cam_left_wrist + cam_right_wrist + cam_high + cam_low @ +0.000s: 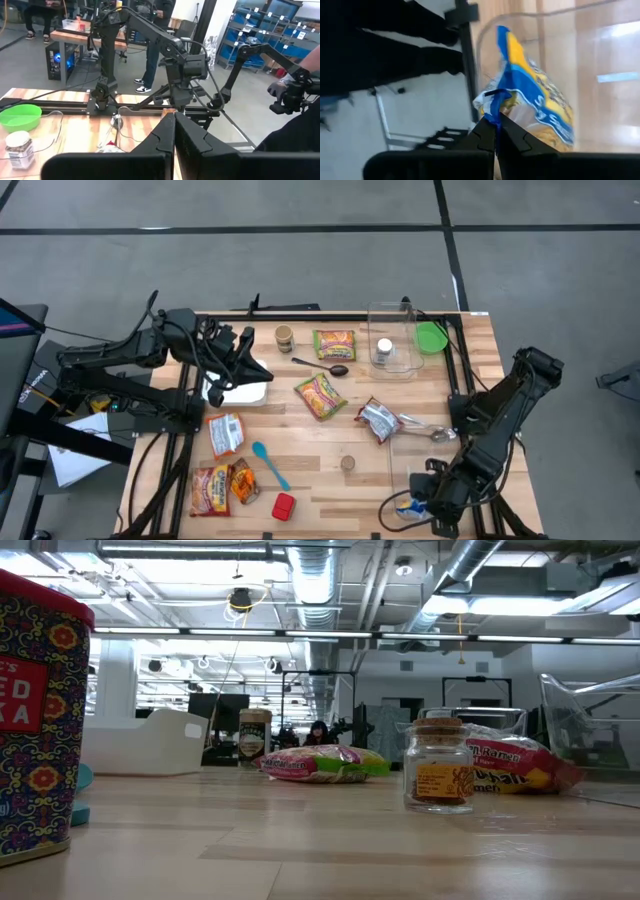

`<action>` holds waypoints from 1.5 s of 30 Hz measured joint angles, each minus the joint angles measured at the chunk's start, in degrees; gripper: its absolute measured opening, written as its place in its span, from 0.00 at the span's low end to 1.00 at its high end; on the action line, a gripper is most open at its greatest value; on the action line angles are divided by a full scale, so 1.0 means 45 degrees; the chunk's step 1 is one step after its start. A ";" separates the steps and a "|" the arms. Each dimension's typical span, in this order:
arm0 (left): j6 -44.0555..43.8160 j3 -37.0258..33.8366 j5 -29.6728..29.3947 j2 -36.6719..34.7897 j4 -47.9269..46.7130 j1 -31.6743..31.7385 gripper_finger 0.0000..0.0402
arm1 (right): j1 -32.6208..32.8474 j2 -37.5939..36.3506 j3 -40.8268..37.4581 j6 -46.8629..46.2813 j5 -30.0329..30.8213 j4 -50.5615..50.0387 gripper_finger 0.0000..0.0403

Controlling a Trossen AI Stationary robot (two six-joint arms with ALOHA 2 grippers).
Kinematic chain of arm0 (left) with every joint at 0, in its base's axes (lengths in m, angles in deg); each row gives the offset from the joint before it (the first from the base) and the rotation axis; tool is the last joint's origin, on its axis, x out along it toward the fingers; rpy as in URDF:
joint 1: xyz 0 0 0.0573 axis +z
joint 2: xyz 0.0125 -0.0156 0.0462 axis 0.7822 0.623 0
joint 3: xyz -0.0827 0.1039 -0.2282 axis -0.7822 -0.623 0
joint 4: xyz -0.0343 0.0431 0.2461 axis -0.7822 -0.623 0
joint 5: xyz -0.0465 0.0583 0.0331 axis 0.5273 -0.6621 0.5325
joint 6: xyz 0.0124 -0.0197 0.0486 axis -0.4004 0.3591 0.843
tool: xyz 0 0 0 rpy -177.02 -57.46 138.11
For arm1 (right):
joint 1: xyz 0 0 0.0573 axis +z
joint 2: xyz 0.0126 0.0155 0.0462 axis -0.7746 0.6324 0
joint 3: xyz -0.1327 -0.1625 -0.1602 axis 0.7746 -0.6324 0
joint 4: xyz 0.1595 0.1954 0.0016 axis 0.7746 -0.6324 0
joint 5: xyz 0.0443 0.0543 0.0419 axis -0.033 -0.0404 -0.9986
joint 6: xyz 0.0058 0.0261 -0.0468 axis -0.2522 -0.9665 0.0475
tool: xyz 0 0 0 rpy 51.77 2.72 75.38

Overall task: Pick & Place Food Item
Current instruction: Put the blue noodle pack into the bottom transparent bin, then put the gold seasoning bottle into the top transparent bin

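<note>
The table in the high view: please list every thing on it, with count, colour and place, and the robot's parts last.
snack packets: six, mostly red-yellow or silver, spread centre and near-left
clear containers: two, one far right, holding a white-lidded jar, one near-right
green bowl: one, far right
brown jar: one, far centre
white bin: one, left
spoons: dark centre, blue near-left, two metal right
red tin: one, near edge
small corked jar: one, near centre
blue-yellow bag: one, in right claw
left claw: shut, above bin
right claw: shut on bag, near-right

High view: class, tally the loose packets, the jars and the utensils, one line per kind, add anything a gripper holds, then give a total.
Loose packets: 6
Jars: 3
Utensils: 4
Bag in right gripper: 1
Total: 14
</note>
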 joint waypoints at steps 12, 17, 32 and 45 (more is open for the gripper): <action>0.0000 0.0000 0.0301 0.0000 0.0010 0.0000 0.00 | -0.0797 0.0005 -0.0436 -0.0082 -0.0007 0.0692 0.00; 0.0000 0.0000 0.0405 0.0000 0.0007 0.0000 0.00 | -0.0860 0.0024 -0.1327 -0.0225 -0.0333 0.1881 0.00; 0.0001 0.0000 0.0500 0.0000 0.0005 0.0010 0.00 | -0.0665 0.0019 -0.1656 0.0631 -0.0322 0.2780 0.12; 0.0003 0.0000 0.0491 0.0000 0.0008 0.0005 0.00 | -0.0661 -0.0075 -0.1651 -0.0115 0.0028 0.3160 0.57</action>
